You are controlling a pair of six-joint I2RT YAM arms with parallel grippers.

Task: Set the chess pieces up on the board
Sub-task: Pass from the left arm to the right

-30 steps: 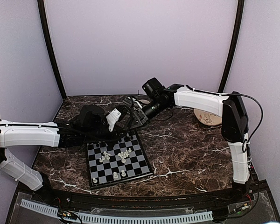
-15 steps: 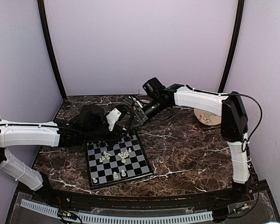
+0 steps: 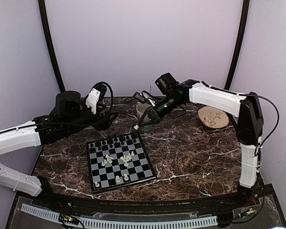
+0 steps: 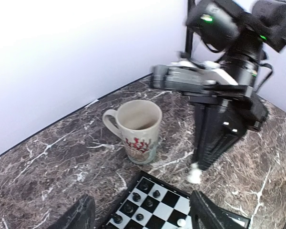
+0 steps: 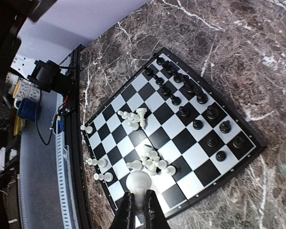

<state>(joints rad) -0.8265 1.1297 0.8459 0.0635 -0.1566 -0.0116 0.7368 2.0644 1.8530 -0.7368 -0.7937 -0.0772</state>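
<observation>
While right end effector (image 5: 139,199) pinches white piece (image 5: 137,181), slip could topple nearby black pieces (image 5: 182,110); left end effector (image 4: 142,205) spread, empty.

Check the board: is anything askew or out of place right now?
Yes. Most white pieces lie in two loose clumps in the middle of the board, some apparently tipped over, instead of in rows. The black pieces stand ordered along its far edge. The right gripper holds one white piece.
</observation>
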